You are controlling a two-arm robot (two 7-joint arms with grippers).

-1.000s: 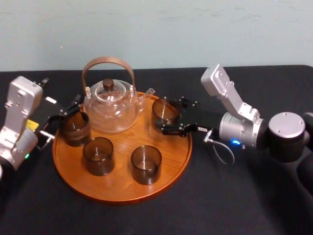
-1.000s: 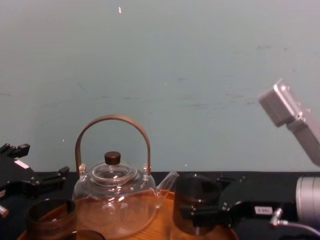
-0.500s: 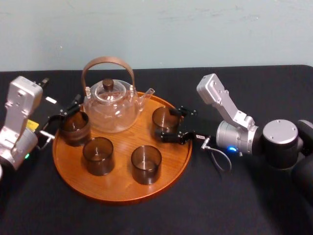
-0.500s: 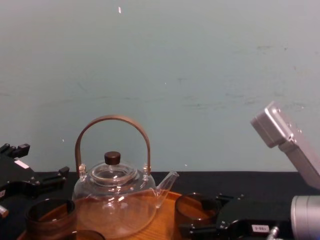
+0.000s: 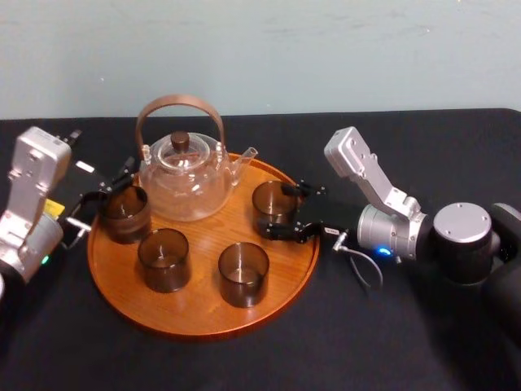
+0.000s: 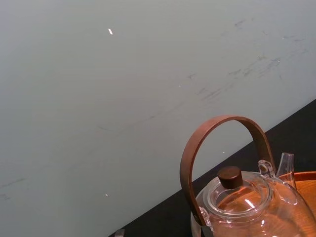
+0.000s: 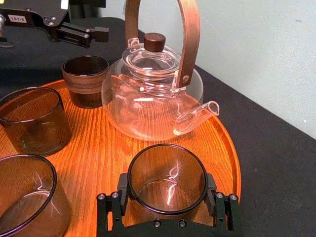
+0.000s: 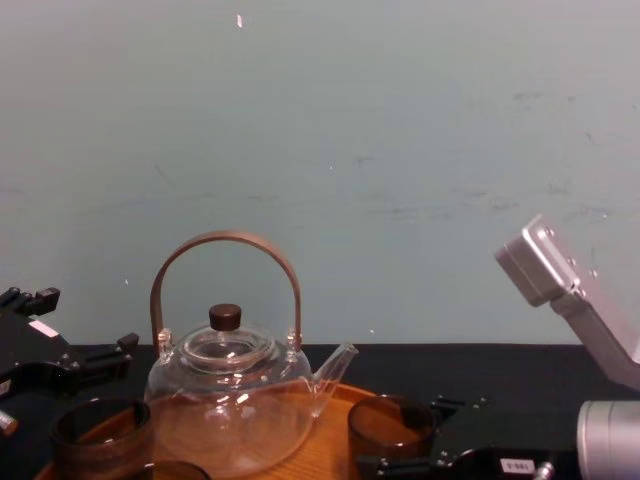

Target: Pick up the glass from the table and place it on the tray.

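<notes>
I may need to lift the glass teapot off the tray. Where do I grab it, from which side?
Take the arched wooden handle at its crown, straight down from above. It stands upright over the teapot, whose round glass belly looks too wide to pinch. Sideways looks crowded: the right gripper straddles a glass beside the spout, the left gripper sits open by the dark cup.

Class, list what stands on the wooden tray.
A glass teapot and four glasses; the right claw straddles the rightmost glass. The tray under the dark left glass is covered.
</notes>
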